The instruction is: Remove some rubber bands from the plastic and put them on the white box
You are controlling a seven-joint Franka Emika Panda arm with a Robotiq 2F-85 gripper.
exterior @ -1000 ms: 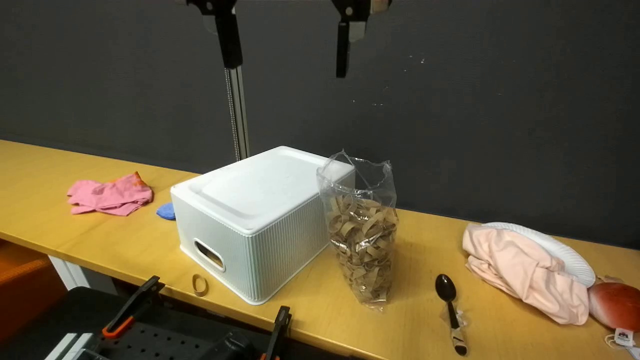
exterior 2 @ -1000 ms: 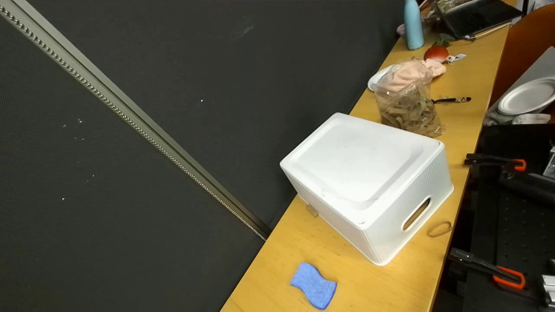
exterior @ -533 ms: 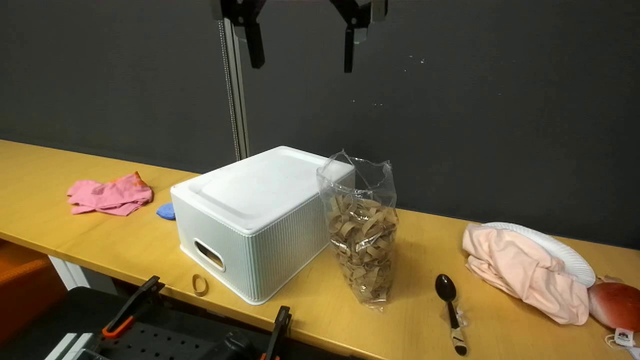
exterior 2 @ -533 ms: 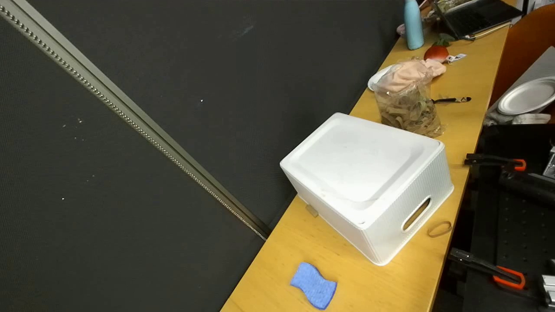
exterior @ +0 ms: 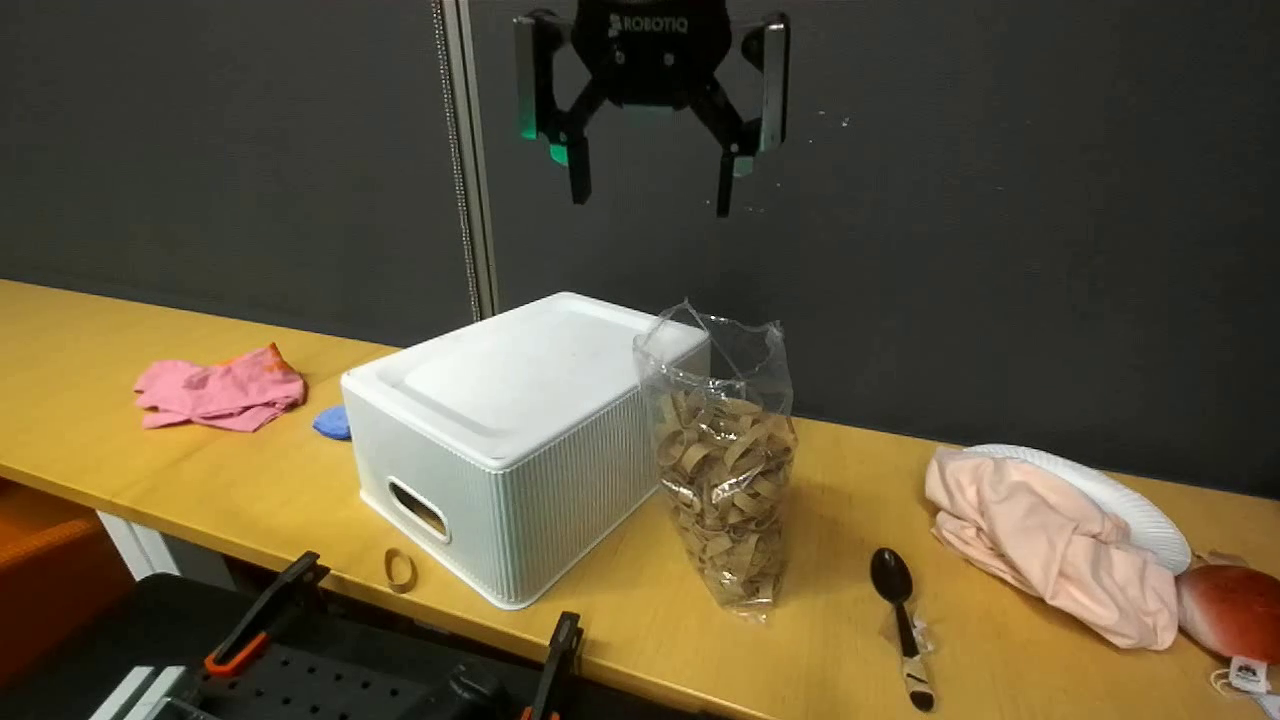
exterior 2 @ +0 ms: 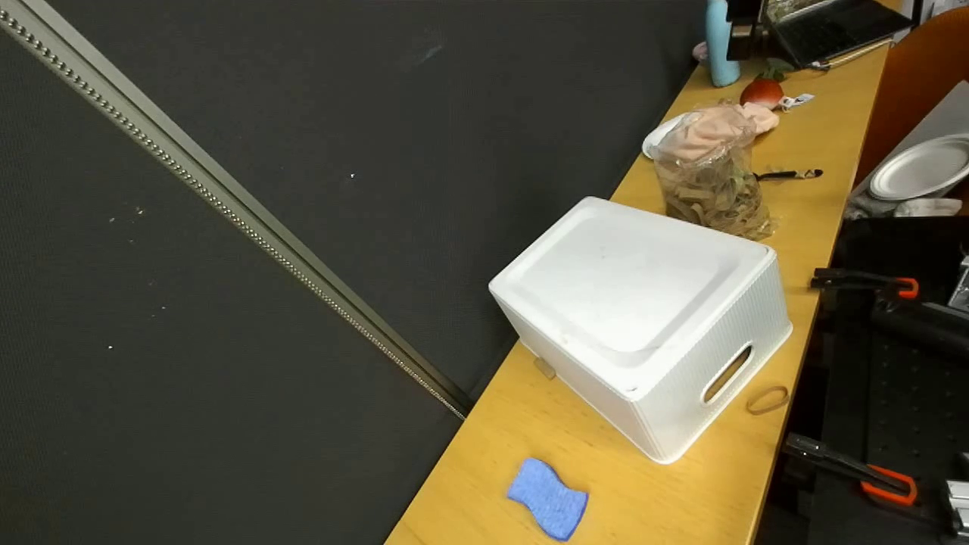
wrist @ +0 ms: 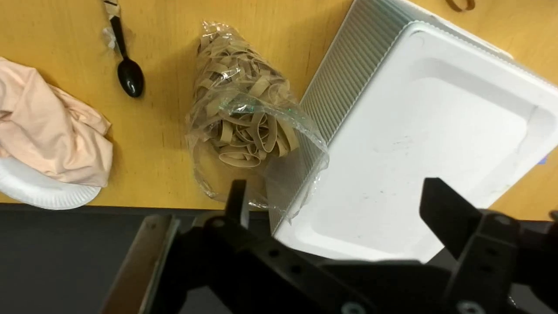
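Observation:
The clear plastic bag (exterior: 735,345) stands upright, open at the top and filled with tan rubber bands (exterior: 728,490). It shows in an exterior view (exterior 2: 711,189) too. In the wrist view its open mouth (wrist: 198,170) faces the camera, and the bands (wrist: 257,131) lie deep inside. The white box (exterior: 530,370) stands beside it, its flat recessed top bare; the box also shows in an exterior view (exterior 2: 628,272) and the wrist view (wrist: 427,126). My gripper (exterior: 652,206) is open and empty, high above the box and bag. In the wrist view its fingers (wrist: 335,182) are wide apart.
A loose band (exterior: 391,573) lies by the table's front edge, and a tan piece (exterior 2: 544,369) behind the box. A black spoon (exterior: 892,577), peach cloth (exterior: 1050,550) and white plate (exterior: 1130,510) lie beyond the bag. A blue sponge (exterior 2: 549,499) lies past the box. A dark wall (exterior: 950,250) stands behind.
My open gripper has moved away from the camera in an exterior view, toward the wall, so its whole body now shows. A dark part of it has entered the other exterior picture. The objects are unchanged.

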